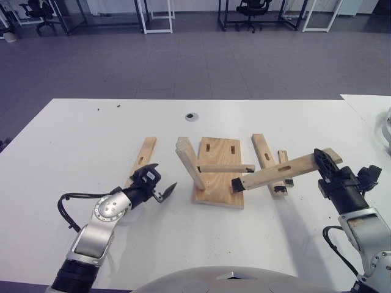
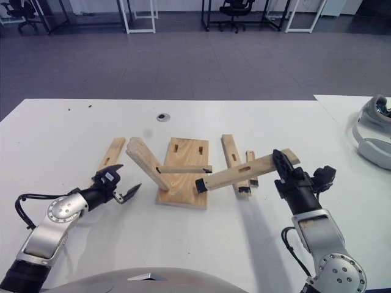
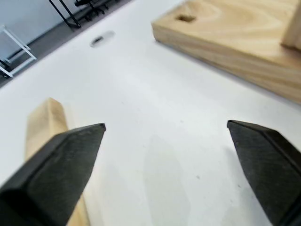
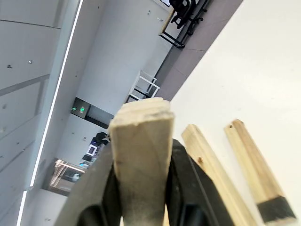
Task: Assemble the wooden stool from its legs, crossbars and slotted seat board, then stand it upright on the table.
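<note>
Right pincer clamping leg, left pincer agape

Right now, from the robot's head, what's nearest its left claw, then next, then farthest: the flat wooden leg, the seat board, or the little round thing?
1. Flat wooden leg, just beside the left claw.
2. Seat board, in the middle of the table.
3. Little round thing, far back on the table.

White table, seat board mid, leg L, wood pcs R
</note>
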Motion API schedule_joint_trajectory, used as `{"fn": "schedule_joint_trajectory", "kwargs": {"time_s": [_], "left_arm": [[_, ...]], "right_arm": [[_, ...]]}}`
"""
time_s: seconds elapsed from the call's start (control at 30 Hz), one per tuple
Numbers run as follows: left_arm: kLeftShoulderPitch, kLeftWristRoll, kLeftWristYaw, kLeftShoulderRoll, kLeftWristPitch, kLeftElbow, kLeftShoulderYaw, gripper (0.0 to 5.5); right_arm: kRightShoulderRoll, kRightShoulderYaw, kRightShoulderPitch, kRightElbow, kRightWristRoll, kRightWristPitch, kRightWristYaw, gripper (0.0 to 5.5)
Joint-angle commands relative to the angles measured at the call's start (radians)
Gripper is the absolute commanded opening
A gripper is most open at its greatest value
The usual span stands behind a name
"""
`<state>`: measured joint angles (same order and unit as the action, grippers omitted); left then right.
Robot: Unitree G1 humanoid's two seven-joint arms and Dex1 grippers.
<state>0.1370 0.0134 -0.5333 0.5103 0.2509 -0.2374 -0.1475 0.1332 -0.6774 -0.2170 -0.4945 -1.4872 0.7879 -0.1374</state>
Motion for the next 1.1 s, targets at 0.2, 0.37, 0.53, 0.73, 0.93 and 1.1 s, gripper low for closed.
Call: {"fn": "schedule_joint_trajectory", "kwargs": {"time_s": [0.2, 0.37, 0.53, 0.73, 0.93, 1.1], "left_arm": [[-0.047, -0.004, 0.008, -0.055, 0.073, -0.045, -0.019, 5.4], [-0.08, -0.052, 0.004, -0.113, 0.112, -0.092, -0.03, 5.4], [-0.126, -0.095, 0.006, -0.186, 0.163, -0.129, -0.078, 5.4], [-0.182, -0.173, 0.014, -0.214, 0.26, -0.203, -0.033, 5.4], [-0.21, -0.217, 0.036, -0.241, 0.403, -0.333, -0.072, 5.4], [-0.202, -0.2, 0.14, -0.292, 0.518, -0.383, -0.11, 5.4]], "right_arm": [[0.046, 0.213, -0.032, -0.172, 0.306, -0.128, -0.096, 1.01], [0.18, 0.294, 0.115, -0.179, 0.437, -0.127, -0.113, 1.01], [0.257, 0.437, 0.142, -0.143, 0.626, -0.132, -0.033, 1.01], [0.251, 0.572, -0.021, -0.142, 0.796, -0.229, 0.092, 1.01], [0.269, 0.63, -0.052, -0.125, 0.912, -0.311, 0.16, 1.03], [0.317, 0.714, -0.014, -0.135, 0.938, -0.269, 0.228, 1.86]]}}
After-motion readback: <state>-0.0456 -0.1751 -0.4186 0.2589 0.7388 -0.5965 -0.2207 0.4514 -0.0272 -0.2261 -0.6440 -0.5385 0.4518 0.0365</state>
